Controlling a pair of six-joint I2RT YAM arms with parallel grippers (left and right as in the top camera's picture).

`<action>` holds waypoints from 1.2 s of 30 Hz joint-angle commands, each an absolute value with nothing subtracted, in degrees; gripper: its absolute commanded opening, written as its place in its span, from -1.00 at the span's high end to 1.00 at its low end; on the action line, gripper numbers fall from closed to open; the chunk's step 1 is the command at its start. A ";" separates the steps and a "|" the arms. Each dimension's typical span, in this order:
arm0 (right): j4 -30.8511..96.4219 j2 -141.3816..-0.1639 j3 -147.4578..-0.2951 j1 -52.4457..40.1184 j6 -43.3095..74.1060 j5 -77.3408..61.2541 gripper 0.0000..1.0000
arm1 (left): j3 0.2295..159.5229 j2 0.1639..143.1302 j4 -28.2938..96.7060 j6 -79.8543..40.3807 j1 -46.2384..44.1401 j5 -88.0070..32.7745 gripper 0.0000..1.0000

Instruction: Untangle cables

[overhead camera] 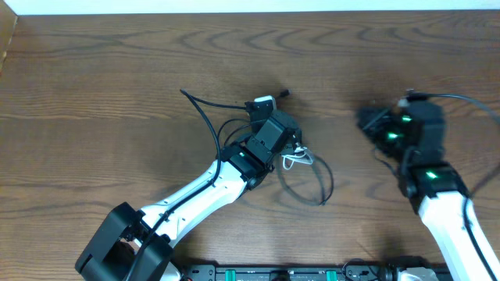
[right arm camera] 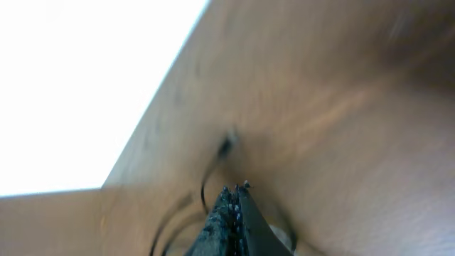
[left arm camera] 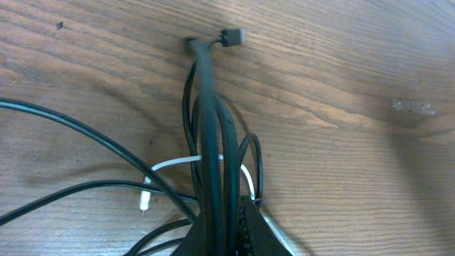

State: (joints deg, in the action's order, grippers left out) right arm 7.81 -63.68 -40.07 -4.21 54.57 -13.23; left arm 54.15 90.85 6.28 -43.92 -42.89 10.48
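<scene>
Left gripper is clamped on a bunch of black cables, the strands running side by side out of its fingers toward a small plug that is held up above the wood. I read this hold as an anchor: it pins the bunch in one spot so a single strand can be drawn out. White cable crosses the black bunch just ahead of the fingers, over or under I cannot tell. From overhead the tangle sits near the middle of the table, with slack black loops spilling toward the robot's base. Right gripper hangs well apart from the pile with its fingers pressed together. Its own view is blurred, and I see nothing caught between them, so I judge it must open before it can take a loose end
</scene>
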 commanded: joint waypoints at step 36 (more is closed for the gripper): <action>20.01 -83.35 -40.47 -15.66 63.24 -35.88 0.39 | 55.27 89.69 3.81 -44.23 -42.72 10.98 0.85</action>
